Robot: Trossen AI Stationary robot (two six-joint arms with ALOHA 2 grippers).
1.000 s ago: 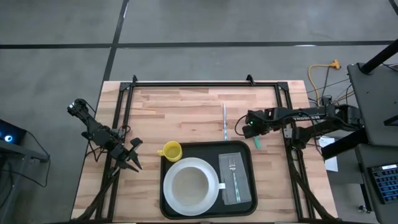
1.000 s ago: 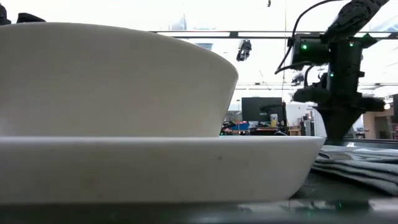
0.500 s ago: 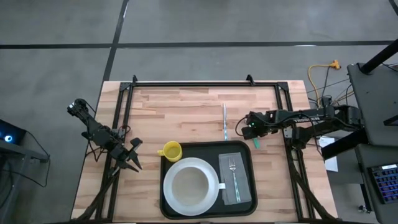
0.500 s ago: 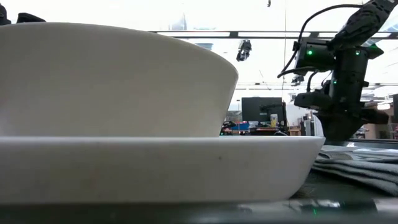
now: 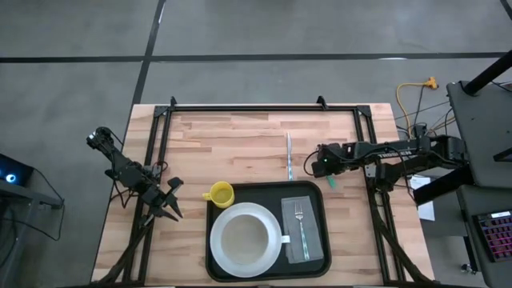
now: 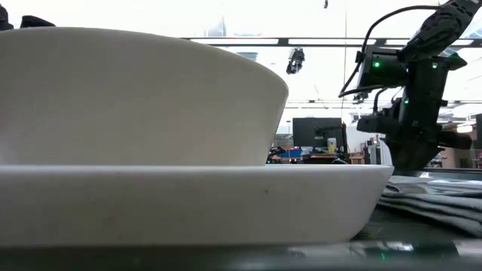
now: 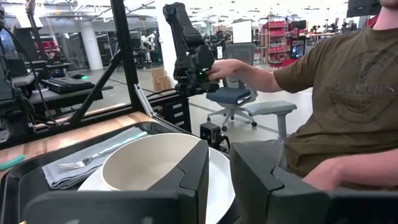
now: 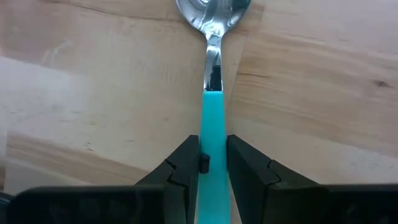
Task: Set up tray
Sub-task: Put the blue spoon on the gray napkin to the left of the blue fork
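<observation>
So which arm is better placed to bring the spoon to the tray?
The right. Its gripper is already at the spoon handle, just beside the tray. The left gripper waits at the table's left edge, far from it.

far table [image 5: 232,132]: bare | knife [image 5: 289,156] | tray [image 5: 214,264]: full | cup [image 5: 219,194] on it

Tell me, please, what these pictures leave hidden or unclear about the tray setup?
- Low view: the bowl and plate fill the frame, hiding the tray and table.
- Right wrist view: the spoon bowl is cut off at the edge.
- High view: the right gripper covers most of the spoon.
</observation>
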